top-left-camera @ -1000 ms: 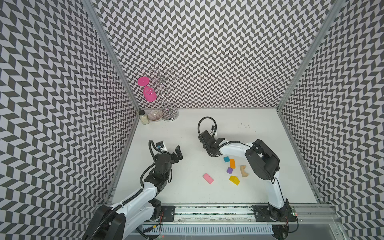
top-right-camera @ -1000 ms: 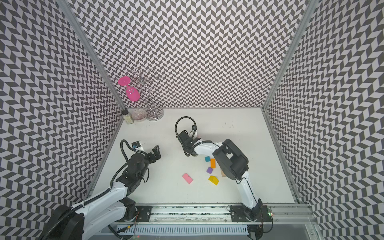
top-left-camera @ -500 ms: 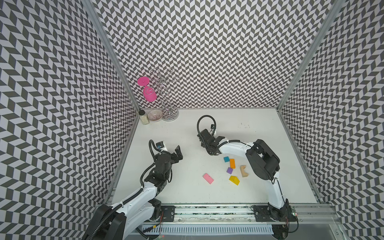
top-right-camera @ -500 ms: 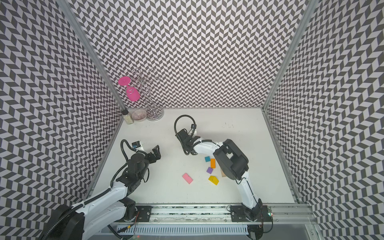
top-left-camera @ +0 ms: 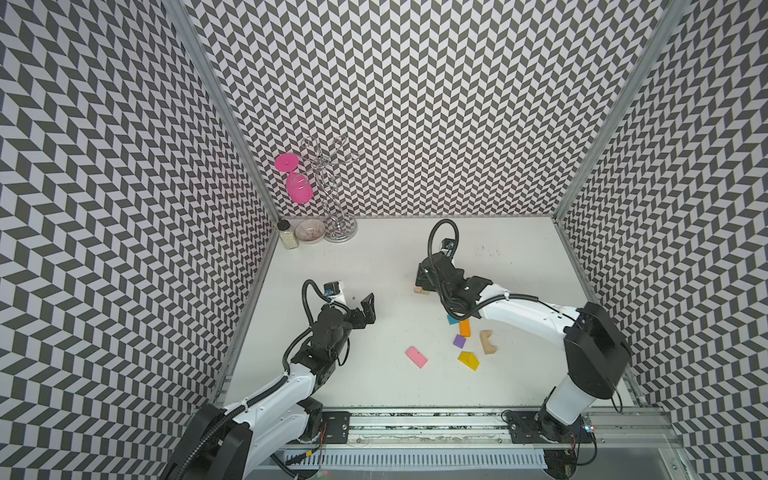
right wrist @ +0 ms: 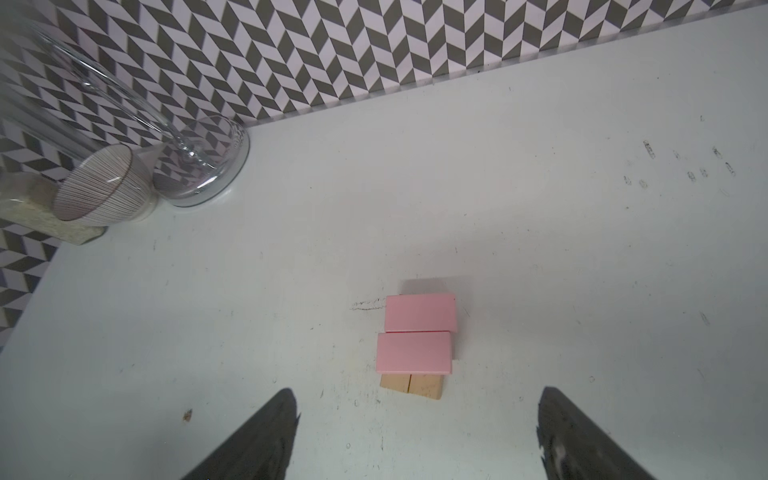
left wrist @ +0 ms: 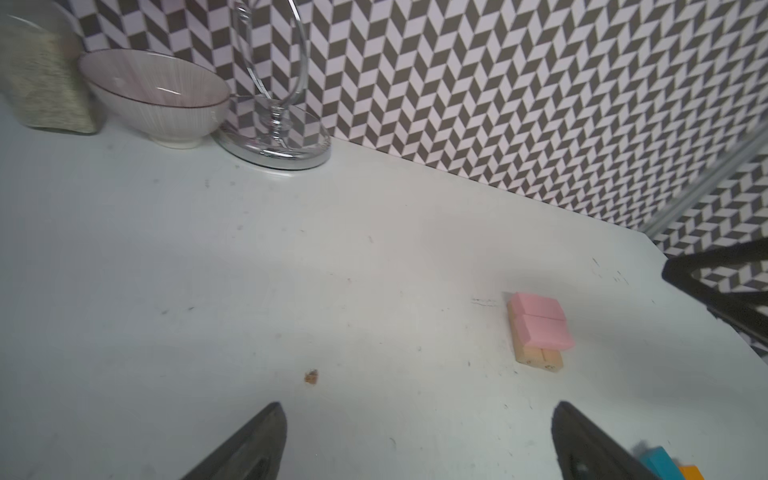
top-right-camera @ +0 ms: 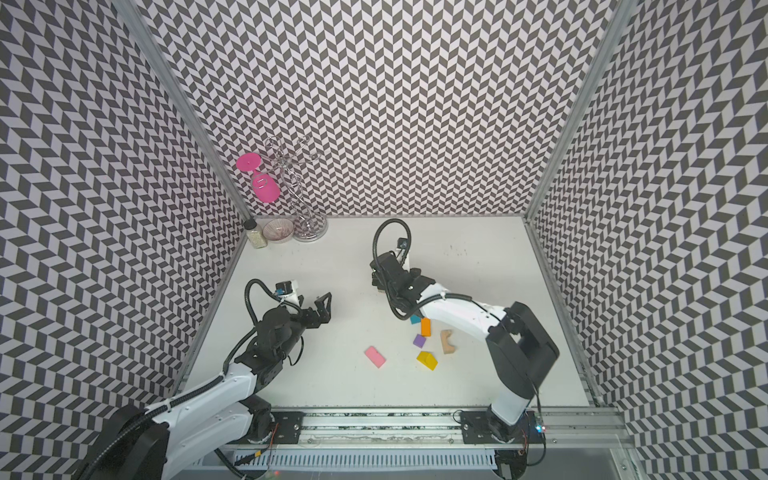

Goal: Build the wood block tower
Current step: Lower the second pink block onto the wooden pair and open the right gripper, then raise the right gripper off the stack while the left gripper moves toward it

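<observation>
Item, middle of the bench [top-left-camera: 374, 257] toward its back edge: the tower [left wrist: 540, 328], two layers so far. Two tan bars [right wrist: 411, 385] lie flat and side by side, and two pink slabs [right wrist: 417, 332] lie across them, touching along their long edges. The crosswise lay seems meant to tie the bars together and make a broad, level deck for the next layer. One end of the bars pokes out uncovered. Item, directly above the tower: the right gripper [right wrist: 417, 397], jaws spread wide and holding nothing, clear of the slabs. This looks like the pose of a hand that has let go. Item, left part of the bench, well apart from the tower: the left gripper [top-left-camera: 368, 309], jaws also wide and empty, raised off the surface and seemingly parked out of the way. Item, toward the front edge, right of middle: the loose stock, all flat on the bench. A teal cube [top-left-camera: 452, 320] is partly hidden under the right arm, with an orange slab [top-left-camera: 464, 328] just beside it, then a purple cube [top-left-camera: 459, 341], a tan arch [top-left-camera: 487, 342] and a yellow roof piece [top-left-camera: 468, 360]. A third pink slab [top-left-camera: 416, 357] lies a little apart toward the left. All are within easy reach of the right arm, probably for that reason. Item, back-left corner, not part of the job: a jar [top-left-camera: 287, 235] of grains, a striped bowl [top-left-camera: 310, 230] and a chrome rack [top-left-camera: 332, 195]. A pink goblet [top-left-camera: 297, 187] hangs from the rack upside down, kept clear of the work.
</observation>
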`<state>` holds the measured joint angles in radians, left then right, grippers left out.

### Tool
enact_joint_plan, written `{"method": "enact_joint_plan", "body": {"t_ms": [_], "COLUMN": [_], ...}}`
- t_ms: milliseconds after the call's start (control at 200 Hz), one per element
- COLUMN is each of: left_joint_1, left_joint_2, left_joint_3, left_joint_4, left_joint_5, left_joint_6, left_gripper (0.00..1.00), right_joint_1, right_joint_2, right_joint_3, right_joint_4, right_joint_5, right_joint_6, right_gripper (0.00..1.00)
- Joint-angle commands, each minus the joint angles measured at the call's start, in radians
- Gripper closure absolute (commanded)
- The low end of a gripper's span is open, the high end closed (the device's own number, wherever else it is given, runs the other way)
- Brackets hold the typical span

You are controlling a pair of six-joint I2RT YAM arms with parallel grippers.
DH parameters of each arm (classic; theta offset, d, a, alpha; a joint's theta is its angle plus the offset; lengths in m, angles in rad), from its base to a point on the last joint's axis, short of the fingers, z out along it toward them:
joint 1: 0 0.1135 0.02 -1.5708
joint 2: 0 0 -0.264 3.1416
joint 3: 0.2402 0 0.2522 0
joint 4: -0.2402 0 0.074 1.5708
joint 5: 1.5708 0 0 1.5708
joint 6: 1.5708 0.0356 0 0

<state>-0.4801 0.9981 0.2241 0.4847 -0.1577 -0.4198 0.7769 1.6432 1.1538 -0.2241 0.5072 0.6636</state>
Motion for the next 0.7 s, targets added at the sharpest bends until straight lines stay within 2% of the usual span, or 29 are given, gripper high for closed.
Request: {"method": "enact_joint_plan", "body": {"t_ms": [0, 130, 225, 306, 486, 691], "left_joint_1": [-0.055, -0.116, -0.134, -0.143, -0.164, -0.171], "left_joint_2": [0.058, 0.139, 0.208, 0.269, 0.389, 0.497], "left_joint_3": [0.041, 0.083, 0.116, 0.151, 0.230, 0.320], "left_joint_4": [0.057, 0.074, 0.095, 0.099, 0.079, 0.012], "left_joint_5": [0.081, 0.055, 0.090, 0.109, 0.103, 0.083], "left_joint_6": [0.021, 0.061, 0.064, 0.061, 0.066, 0.088], "left_gripper": [0.00, 0.00, 0.00, 0.00, 0.00, 0.00], "right_joint_1": [-0.057, -0.174, -0.254, -0.290, -0.326, -0.350], "right_joint_2": [-0.090, -0.187, -0.218, -0.218, -0.140, 0.019], "right_joint_3": [-0.112, -0.242, -0.294, -0.308, -0.281, -0.164], "right_joint_4": [0.121, 0.212, 0.239, 0.244, 0.258, 0.210], "right_joint_5": [-0.009, -0.120, -0.202, -0.218, -0.291, -0.399], "right_joint_6": [-0.061, -0.095, -0.110, -0.125, -0.158, -0.173], "right_gripper": [0.11, 0.10, 0.10, 0.09, 0.09, 0.12]}}
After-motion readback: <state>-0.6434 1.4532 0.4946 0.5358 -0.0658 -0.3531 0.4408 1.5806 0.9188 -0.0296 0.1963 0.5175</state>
